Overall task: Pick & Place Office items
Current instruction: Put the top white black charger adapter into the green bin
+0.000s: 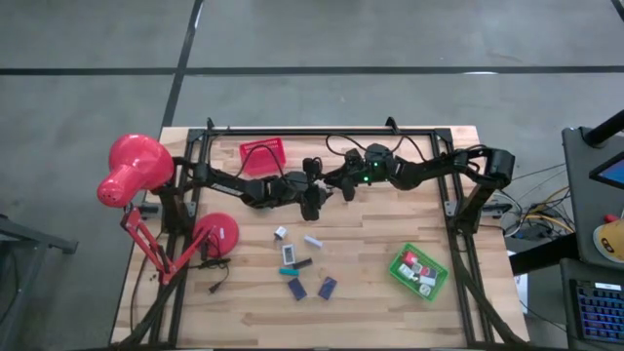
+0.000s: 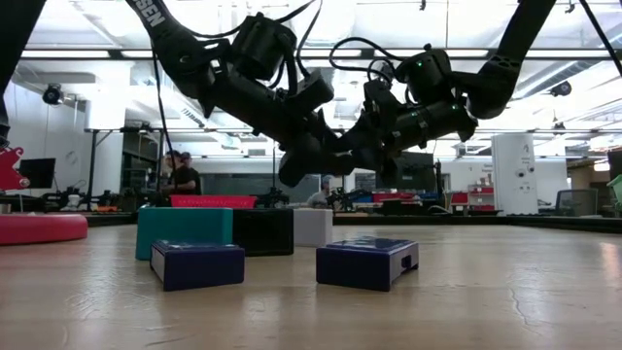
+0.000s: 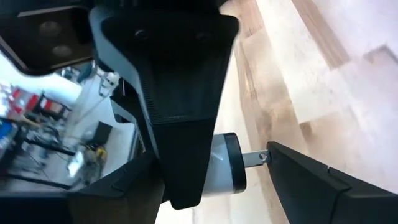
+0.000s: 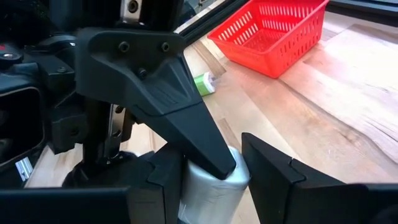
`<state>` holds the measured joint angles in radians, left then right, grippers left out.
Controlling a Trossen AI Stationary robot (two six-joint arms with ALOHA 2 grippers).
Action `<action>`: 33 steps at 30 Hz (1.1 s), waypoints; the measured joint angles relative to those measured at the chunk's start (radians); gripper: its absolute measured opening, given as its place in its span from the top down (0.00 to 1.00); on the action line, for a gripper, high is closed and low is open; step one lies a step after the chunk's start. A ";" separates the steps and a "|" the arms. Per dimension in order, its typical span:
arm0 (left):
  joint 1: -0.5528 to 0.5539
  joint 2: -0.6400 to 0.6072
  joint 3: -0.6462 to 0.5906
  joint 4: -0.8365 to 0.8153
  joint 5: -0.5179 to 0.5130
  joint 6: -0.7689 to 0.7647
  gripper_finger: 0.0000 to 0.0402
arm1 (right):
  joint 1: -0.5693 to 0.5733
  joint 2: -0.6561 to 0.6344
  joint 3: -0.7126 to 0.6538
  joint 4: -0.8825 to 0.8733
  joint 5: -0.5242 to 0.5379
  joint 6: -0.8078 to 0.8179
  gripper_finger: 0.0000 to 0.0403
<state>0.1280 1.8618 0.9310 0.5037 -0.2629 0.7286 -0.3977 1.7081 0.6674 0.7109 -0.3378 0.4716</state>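
Both hands [image 1: 314, 193] overlap mid-air, white cylinder [image 4: 214, 183] btwn them mostly hidden.

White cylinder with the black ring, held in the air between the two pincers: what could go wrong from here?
1. The white cylinder with a black ring sits between the left pincer and the right pincer at once, above the wooden table. If one lets go before the other grips firmly, it may fall.
2. The fingers of both pincers cross very closely there; pulling apart carelessly could knock them together or twist the cylinder loose.
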 joint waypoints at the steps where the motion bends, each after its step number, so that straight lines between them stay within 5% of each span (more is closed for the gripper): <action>1: 0.000 0.000 0.000 0.000 -0.001 0.032 0.34 | 0.000 0.000 0.000 0.000 0.000 -0.003 0.66; 6: 0.000 0.000 -0.001 -0.002 -0.006 0.119 0.34 | 0.000 0.000 0.000 -0.002 -0.001 -0.005 0.66; 33: -0.002 0.000 -0.001 0.010 -0.010 0.038 0.28 | 0.001 0.000 -0.001 0.002 -0.002 0.004 0.67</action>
<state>0.1257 1.8622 0.9302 0.5137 -0.2729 0.7662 -0.3969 1.7081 0.6662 0.7124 -0.3401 0.4755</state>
